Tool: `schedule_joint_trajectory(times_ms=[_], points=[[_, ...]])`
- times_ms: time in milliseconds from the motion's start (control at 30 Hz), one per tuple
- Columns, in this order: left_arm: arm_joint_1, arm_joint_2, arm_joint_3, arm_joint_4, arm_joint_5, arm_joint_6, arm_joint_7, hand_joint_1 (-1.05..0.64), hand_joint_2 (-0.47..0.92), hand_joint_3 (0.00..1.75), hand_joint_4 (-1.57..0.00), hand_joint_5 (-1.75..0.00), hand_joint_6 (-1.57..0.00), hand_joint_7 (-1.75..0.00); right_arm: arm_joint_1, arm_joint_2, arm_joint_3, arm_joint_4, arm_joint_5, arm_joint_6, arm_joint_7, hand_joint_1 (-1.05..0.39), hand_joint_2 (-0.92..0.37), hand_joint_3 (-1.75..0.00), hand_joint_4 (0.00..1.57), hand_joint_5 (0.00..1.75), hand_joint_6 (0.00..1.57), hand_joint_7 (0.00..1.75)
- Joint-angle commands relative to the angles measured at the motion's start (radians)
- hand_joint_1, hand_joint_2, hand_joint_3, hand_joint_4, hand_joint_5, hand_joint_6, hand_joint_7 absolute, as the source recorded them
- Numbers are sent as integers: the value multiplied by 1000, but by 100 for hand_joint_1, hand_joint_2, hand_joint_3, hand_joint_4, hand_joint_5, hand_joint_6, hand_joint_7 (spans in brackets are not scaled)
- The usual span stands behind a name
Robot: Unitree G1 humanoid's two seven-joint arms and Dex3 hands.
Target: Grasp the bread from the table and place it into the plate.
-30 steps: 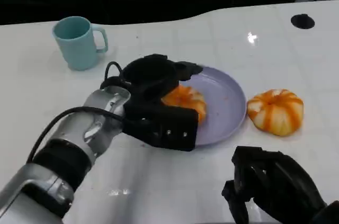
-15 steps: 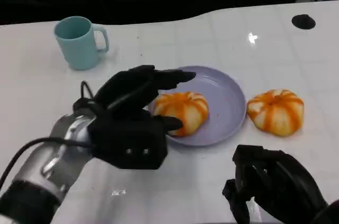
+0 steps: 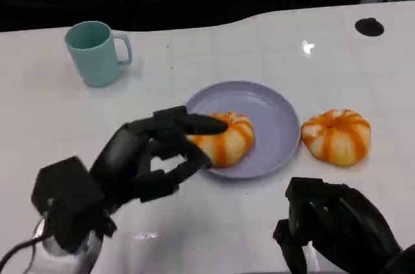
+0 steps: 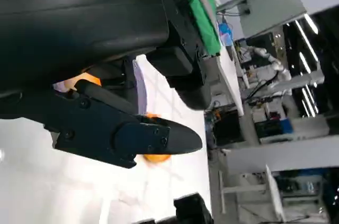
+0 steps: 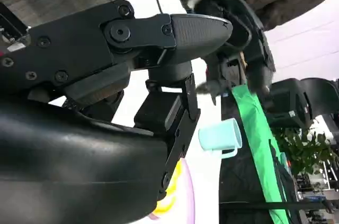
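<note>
Just short of the plate's near edge, the left hand [image 3: 146, 157] is seen in the head view with its fingers spread apart and nothing held between them; the fingertips [image 3: 211, 124] reach over the left side of one bread [image 3: 224, 137], though contact cannot be told. That bread lies inside the plate [image 3: 272, 109], on its nearer left part, so an emptied hand beside it is best read as a release already made, with the loaf left where the task wants it. A second bread [image 3: 336, 135] rests on the table [image 3: 259, 41] just beside the plate's right rim, outside it and apart from both hands; it is judged to be the piece yet to be handled, if both are meant. The right hand [image 3: 334, 228] is held low at the near edge of the table, dark and bunched, and whether its fingers are closed cannot be told; nothing is seen in it. A teal mug [image 3: 96, 50] stands upright well apart at the far left, with its handle turned toward the plate, playing no part in the task
</note>
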Motion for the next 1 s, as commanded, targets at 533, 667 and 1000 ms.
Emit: schedule_joint_trajectory(times_ms=[533, 667, 1000], points=[[306, -79, 70, -252, -273, 289, -22, -53, 92, 45, -90, -175, -63, -175, -3, -22, -10, -4, 9, 6, 6, -92, -92, -36, 121, 162, 104, 148], [307, -87, 76, -230, -281, 288, -39, -54, 92, 43, -93, -175, -66, -175, -11, -22, -15, 10, 10, -2, 12, -91, -92, -37, 122, 162, 104, 148], [270, -113, 108, -125, -294, 258, -113, -58, 92, 35, -95, -175, -70, -175, -41, -14, -19, 46, -2, -15, 5, -92, -92, -38, 121, 161, 103, 148]])
